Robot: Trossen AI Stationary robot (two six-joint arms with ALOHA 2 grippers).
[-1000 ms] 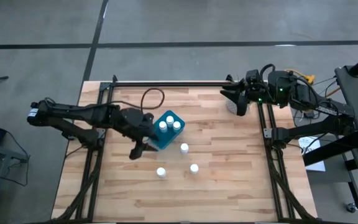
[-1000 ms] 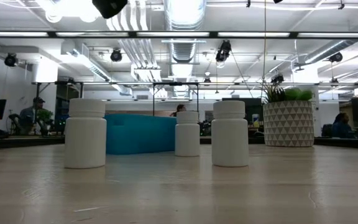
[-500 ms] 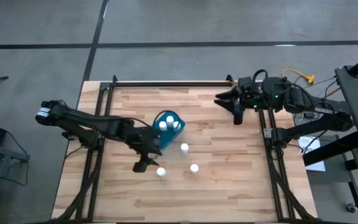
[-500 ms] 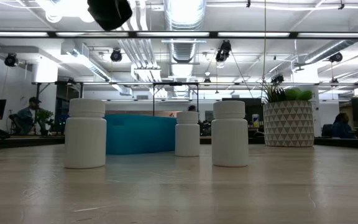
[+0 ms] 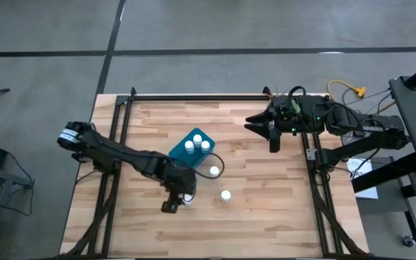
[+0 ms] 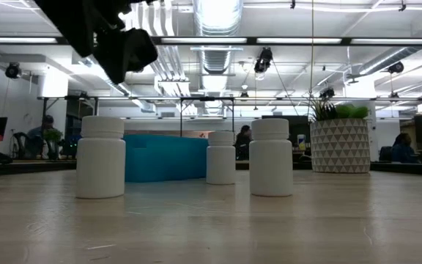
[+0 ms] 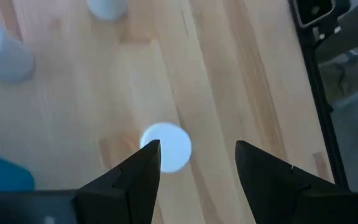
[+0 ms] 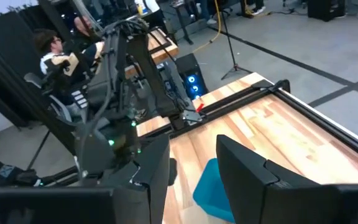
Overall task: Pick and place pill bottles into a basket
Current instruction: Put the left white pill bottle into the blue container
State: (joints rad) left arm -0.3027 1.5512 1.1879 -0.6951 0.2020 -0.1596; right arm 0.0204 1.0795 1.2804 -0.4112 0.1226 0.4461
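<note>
Left gripper (image 5: 178,203) spread open above the table (image 5: 266,217), fingers (image 7: 143,169) straddling nothing — one white pill bottle (image 7: 166,147) seen cap-up in the gap between them in the left wrist view, not gripped. Same bottle standing at the front-left of the loose group, partly hidden under the gripper from above. Two more pill bottles upright on the wood nearby: one (image 5: 214,171) just beside the basket's front corner, another (image 5: 226,195) further forward and to the right. Teal basket (image 5: 181,151) sitting behind the left gripper, three white caps (image 5: 198,143) showing inside it. In the low view, three bottles (image 6: 100,157) upright in a row before the basket (image 6: 163,156), with a white patterned plant pot (image 6: 341,146) off to the right. Right gripper (image 5: 271,136) parked near the table's back right edge, well apart from the bottles — fingers (image 8: 247,168) open, holding nothing.
</note>
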